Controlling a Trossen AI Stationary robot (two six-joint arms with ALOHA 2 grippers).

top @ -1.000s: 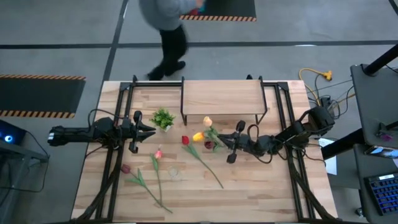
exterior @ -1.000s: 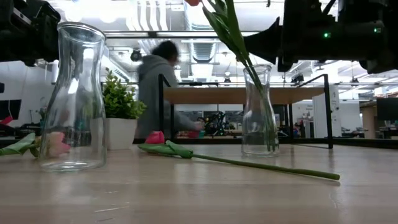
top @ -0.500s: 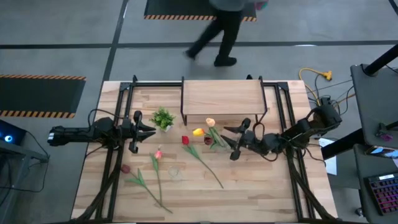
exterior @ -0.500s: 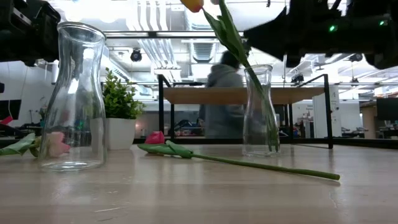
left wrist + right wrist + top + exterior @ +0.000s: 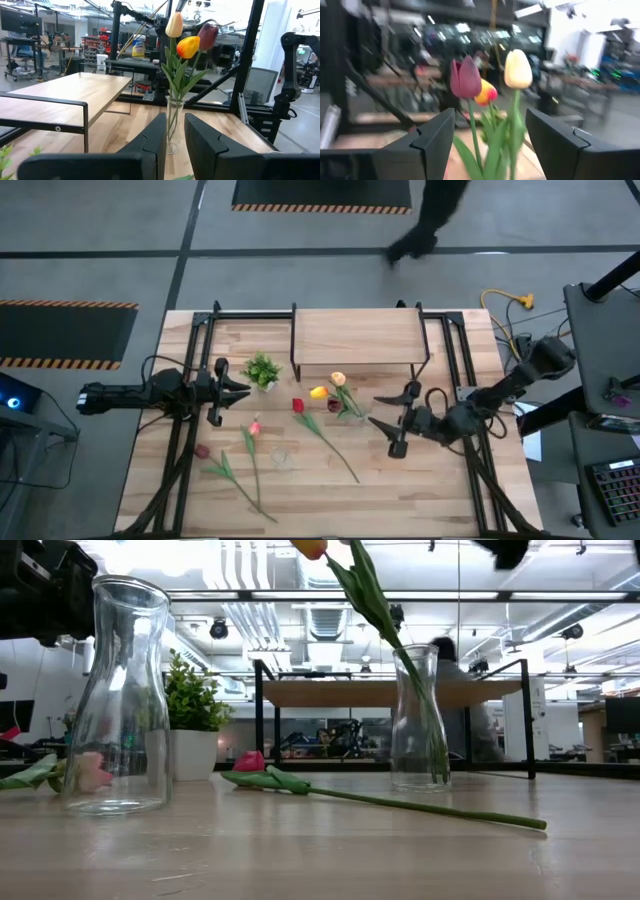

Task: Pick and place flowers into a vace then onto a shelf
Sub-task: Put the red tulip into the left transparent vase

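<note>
I see my right gripper [image 5: 385, 423] spread wide and empty, at about 3 o'clock of the glass vase [image 5: 347, 412]. Three flowers [image 5: 189, 46] stand in that vase, at 6 o'clock of the shelf [image 5: 358, 337]. Three more tulips [image 5: 322, 431] lie flat on the counter [image 5: 420, 490]. My left gripper [image 5: 236, 389] waits at 9 o'clock, fingers nearly together, holding nothing.

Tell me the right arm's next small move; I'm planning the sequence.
Probably swing the open right hand over to the red tulip lying loose on the table. Three tulips already stand in the vase, and that hand is empty and clear of it; other flowers lie nearer the left hand.
</note>
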